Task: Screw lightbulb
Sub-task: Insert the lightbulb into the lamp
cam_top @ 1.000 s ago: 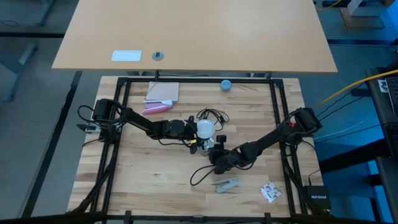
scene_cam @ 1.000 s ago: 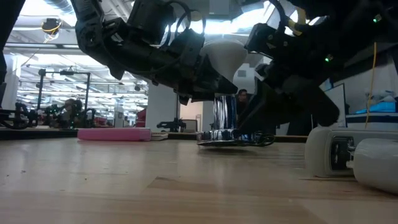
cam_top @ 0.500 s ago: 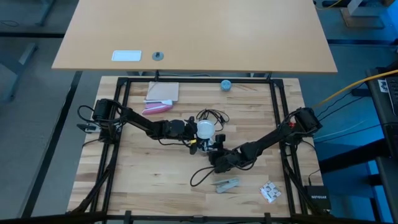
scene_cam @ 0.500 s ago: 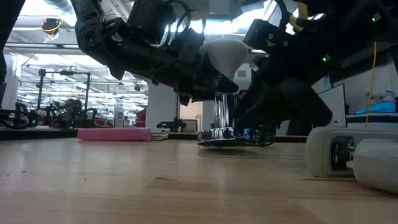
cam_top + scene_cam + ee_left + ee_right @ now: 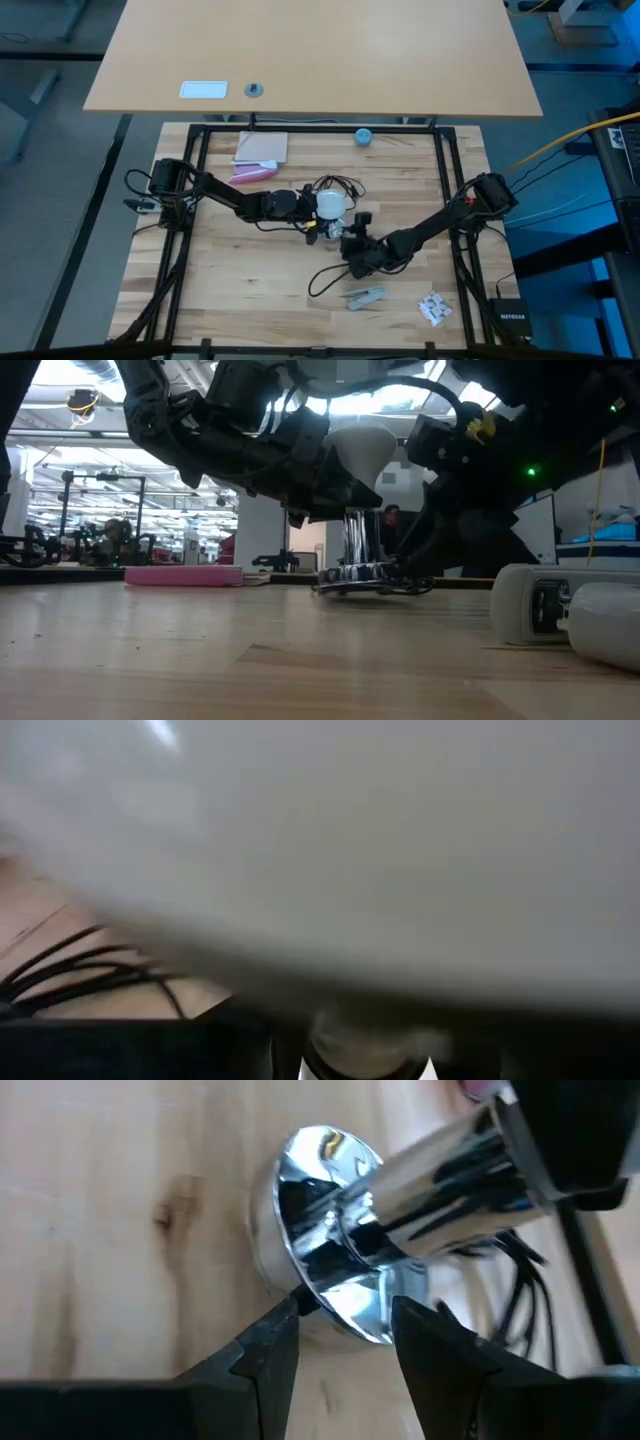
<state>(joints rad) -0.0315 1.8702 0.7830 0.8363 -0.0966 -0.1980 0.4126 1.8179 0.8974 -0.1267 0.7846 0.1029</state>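
The white lightbulb (image 5: pixel 330 204) sits in my left gripper (image 5: pixel 320 206) at the table's middle. In the low view the lightbulb (image 5: pixel 365 445) hangs dome up, just above the chrome stem (image 5: pixel 352 540) of a small lamp base. The stem rises from a shiny disc (image 5: pixel 370 582) on the wood. My right gripper (image 5: pixel 352 233) comes in low from the right and is part open at that disc (image 5: pixel 330 1210). In the left wrist view the bulb (image 5: pixel 330 850) fills nearly the whole picture. My left gripper pinches the bulb's neck between its two fingers, coming in nearly level from the table's left. The bulb is clear of the table, neck down over the stem. My right gripper has its two open fingertips at the disc's rim (image 5: pixel 345 1320), slanting down from the right and near side. The disc rests on the table with the stem upright.
A black cord (image 5: pixel 340 185) lies tangled behind the lamp, and the loop (image 5: pixel 322 282) in front of it is my right arm's own cable. A pink object (image 5: pixel 250 174) and a beige pad (image 5: pixel 262 147) are at the far left. A grey clip (image 5: pixel 365 296) and a white packet (image 5: pixel 434 308) are near the front.
My right gripper has tipped and turned at the lamp's base and has shifted a little toward the far edge. The disc has slid slightly with it. The bulb has stayed where it was.
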